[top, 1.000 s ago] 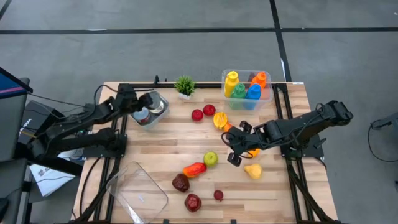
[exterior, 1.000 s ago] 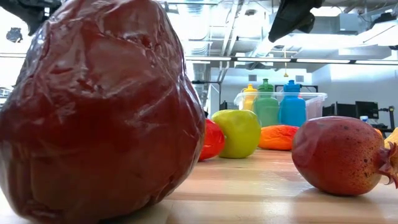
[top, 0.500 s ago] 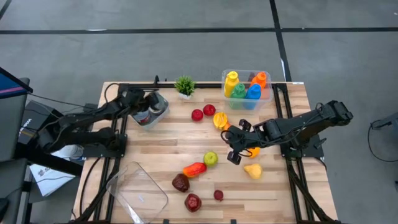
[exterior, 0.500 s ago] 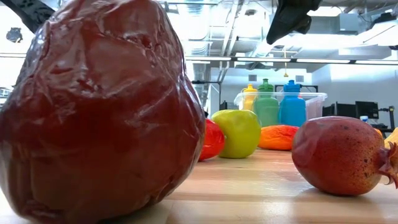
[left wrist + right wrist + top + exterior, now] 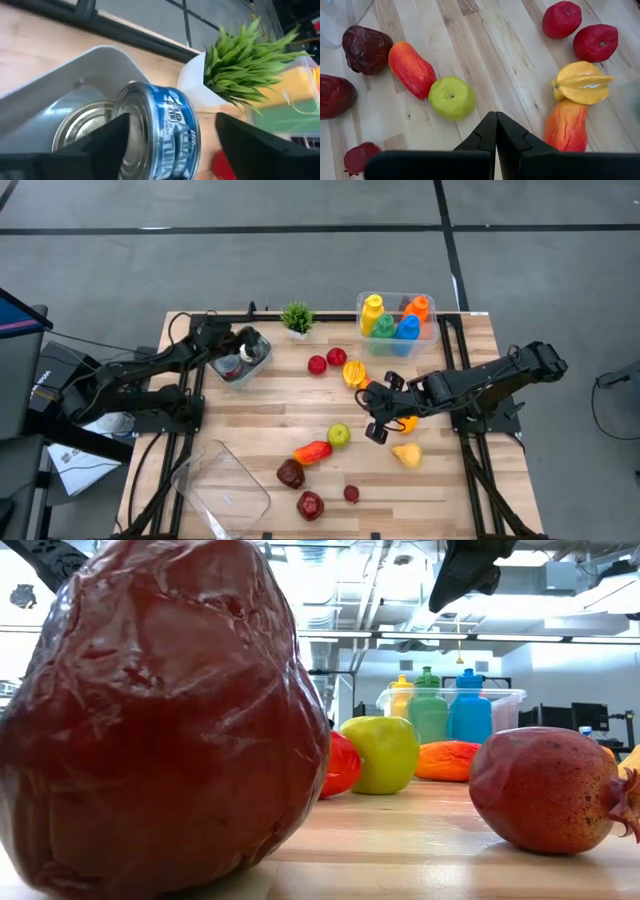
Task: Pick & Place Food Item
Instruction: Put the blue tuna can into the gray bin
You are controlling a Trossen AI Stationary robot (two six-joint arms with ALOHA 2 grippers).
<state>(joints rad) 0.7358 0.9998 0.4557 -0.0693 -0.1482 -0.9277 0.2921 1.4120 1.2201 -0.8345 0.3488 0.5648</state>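
Observation:
My left gripper reaches over the grey bin at the table's far left. It is open, with one finger on each side of a blue-labelled can. The can lies tilted on its side in the bin, next to a second can's silver top. My right gripper is shut and hangs above the table's middle, with nothing in it. Below it lie a green apple, a red-orange fruit and an orange fruit. My left gripper stands open around the can's middle, slanting down from the table's left side. One finger shows close against the can's end rim. Whether it touches the can I cannot tell.
A potted plant stands just right of the grey bin. A clear tub of coloured bottles sits at the back, right of centre. Red fruits, a starfruit, a yellow pear and dark red fruits are scattered about. A clear tray lies near left.
My left gripper has gone down and a little toward the plant, over the grey bin. Its fingers now stand wider apart, and the can lies in the bin.

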